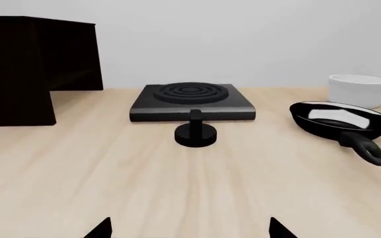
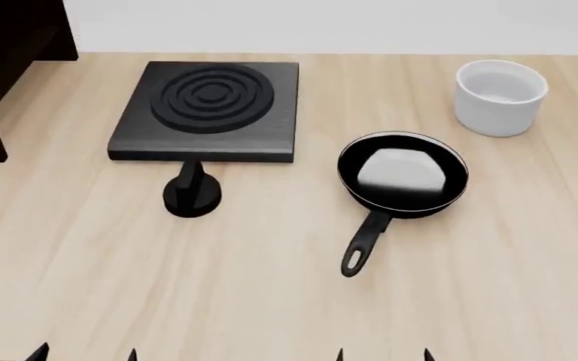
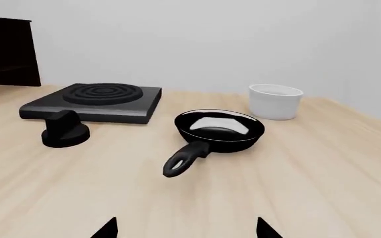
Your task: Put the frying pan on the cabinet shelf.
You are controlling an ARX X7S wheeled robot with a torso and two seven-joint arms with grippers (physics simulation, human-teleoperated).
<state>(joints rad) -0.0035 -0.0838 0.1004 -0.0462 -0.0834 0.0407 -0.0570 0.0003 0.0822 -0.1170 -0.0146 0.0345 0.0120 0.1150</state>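
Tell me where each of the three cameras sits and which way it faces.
Head view: high, looking down on the table; frying pan right of the hob plate; fingertips of both grippers at the bottom edge.
Left wrist view: low, looking across at the hob plate and cabinet; two fingertips.
Right wrist view: low, facing the frying pan; two fingertips.
All show the white bowl.

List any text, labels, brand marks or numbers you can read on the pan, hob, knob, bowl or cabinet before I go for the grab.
None: no view shows any readable text.
frying pan: no marking, only a pale reflection inside.
hob plate: only concentric rings.
knob: unmarked.
white bowl: plain.
cabinet: plain dark panels.
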